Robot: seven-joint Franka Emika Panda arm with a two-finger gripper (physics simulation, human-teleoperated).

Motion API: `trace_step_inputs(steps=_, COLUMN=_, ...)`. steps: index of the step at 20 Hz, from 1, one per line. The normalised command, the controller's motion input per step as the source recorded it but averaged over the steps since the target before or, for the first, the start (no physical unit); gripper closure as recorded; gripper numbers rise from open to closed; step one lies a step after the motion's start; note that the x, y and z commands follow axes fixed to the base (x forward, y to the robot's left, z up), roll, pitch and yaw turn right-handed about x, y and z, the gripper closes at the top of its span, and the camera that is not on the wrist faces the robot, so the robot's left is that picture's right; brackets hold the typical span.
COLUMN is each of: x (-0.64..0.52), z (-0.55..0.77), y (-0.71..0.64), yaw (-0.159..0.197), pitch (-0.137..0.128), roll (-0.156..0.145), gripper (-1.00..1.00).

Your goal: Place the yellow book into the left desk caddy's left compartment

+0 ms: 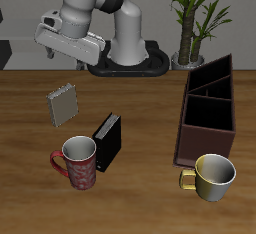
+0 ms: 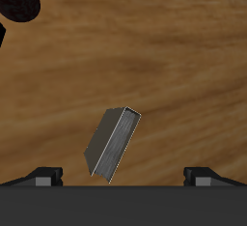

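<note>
Nearby, black book (image 1: 108, 140), red mug (image 1: 76, 162).

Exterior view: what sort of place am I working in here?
Probably a simulated office or study desk: a wooden tabletop carries a long dark open-topped desk caddy with inner dividers, a small thin greyish-tan book and a thicker black book, plus two mugs. A potted plant stands behind.

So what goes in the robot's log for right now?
claw: above yellow book, holding nothing | book: on table | left desk caddy: no book inside
</note>
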Motion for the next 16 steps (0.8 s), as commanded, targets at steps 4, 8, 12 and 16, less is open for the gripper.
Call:
trace_step_inputs(steps=4, x=0.08, z=-0.26, y=0.05, yaw=-0.017, pitch=0.026, roll=-0.011, gripper=-1.0)
trace_step_inputs(steps=8, x=0.06, z=-0.3, y=-0.08, yaw=-0.021, pitch=0.012, roll=-0.004, gripper=-1.0)
trace_step_inputs(steps=12, x=0.09, z=-0.31, y=-0.05, yaw=-0.042, pitch=0.03, roll=-0.015, gripper=-1.0)
trace_step_inputs(steps=16, x=0.11, z=-0.42, y=0.0, yaw=0.012, pitch=0.045, roll=0.005, gripper=-1.0)
